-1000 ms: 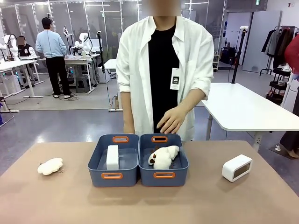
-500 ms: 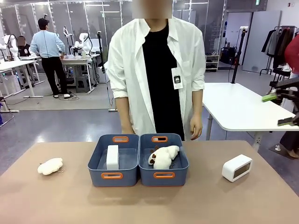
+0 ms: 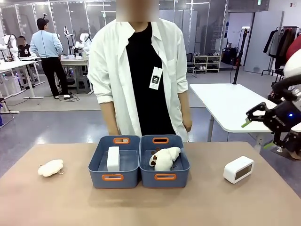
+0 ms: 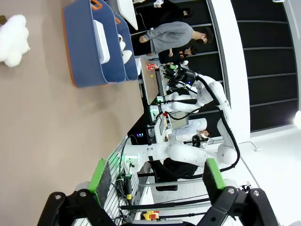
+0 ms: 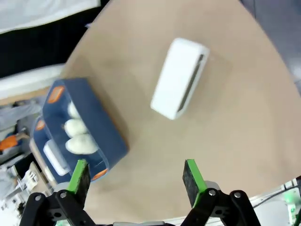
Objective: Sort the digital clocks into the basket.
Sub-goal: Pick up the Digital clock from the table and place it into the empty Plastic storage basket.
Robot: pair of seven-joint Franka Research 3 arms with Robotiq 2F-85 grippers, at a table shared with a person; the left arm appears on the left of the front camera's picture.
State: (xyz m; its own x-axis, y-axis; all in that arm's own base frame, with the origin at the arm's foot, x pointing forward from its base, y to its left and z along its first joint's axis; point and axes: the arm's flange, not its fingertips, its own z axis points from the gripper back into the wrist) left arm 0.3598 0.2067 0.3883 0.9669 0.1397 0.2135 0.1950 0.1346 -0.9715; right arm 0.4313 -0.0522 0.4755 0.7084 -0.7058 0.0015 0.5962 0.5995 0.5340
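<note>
Two things matter on the brown worktop [image 3: 141, 207]. The left blue rectangular plastic basket [image 3: 99, 165] already holds one white rounded digital clock [image 3: 113, 159], standing on end. Well right of the basket lies the second white clock [image 3: 238, 169], its long axis slanting across the spread right gripper [image 5: 136, 174], the nearer one, which hovers above and beyond it. The left gripper [image 4: 157, 179] is spread too. The clock's display is blurred.

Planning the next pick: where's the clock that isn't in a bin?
Front view: the loose digital clock sits on the right side of the table, apart from the right blue basket, below and left of the open right hand.
</note>
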